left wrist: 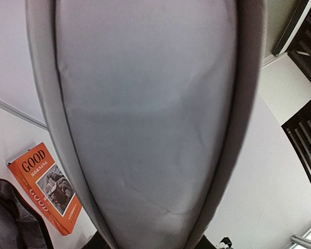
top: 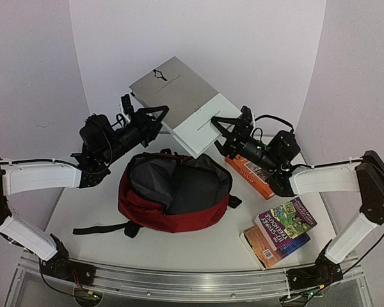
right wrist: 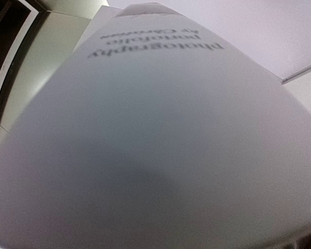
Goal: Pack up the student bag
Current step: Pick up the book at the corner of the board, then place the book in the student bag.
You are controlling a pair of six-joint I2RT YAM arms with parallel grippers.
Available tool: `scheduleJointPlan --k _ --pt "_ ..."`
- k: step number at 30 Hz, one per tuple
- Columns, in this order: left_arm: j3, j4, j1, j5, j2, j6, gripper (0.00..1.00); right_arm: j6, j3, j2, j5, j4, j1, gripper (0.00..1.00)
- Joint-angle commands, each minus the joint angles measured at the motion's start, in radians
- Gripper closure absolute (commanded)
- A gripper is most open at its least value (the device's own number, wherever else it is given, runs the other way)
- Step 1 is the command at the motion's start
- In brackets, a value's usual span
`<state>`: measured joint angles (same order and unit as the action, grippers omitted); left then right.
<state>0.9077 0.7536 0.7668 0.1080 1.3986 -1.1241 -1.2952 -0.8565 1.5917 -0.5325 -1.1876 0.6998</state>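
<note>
Two paperbacks (top: 283, 231) lie near the bench's (top: 179, 252) near right corner. At its middle sits the student bag (top: 173, 192), mouth agape. We judge it soft and floppy, best taken by the opening's rim. Just right of it lies an orange book (top: 251, 171). Farther back, the left tool (top: 155, 118) pinches a large grey-and-white book (top: 179, 102); whether the right tool (top: 223, 126) grips its other edge, we cannot tell.

Left gripper (top: 152, 116) is clamped, right gripper (top: 221, 126) spread wide, both raised, angled inward.
</note>
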Motion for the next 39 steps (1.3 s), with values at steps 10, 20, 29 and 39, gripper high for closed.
scheduleJointPlan --k 10,20,29,39 --pt "-0.004 0.111 0.008 -0.016 0.023 -0.042 0.76 0.069 -0.081 0.034 0.076 -0.128 0.032 0.63" --pt "0.048 -0.344 -0.006 0.031 -0.077 0.075 0.35 0.204 -0.056 -0.052 0.168 0.090 0.020 0.73" --pt "-0.076 -0.764 -0.187 0.120 -0.244 0.139 0.03 0.334 -0.021 -0.218 0.179 0.464 -0.058 0.72" --pt "-0.281 -0.819 -0.318 0.183 -0.332 0.107 0.00 0.449 0.010 -0.428 0.159 0.987 -0.082 0.73"
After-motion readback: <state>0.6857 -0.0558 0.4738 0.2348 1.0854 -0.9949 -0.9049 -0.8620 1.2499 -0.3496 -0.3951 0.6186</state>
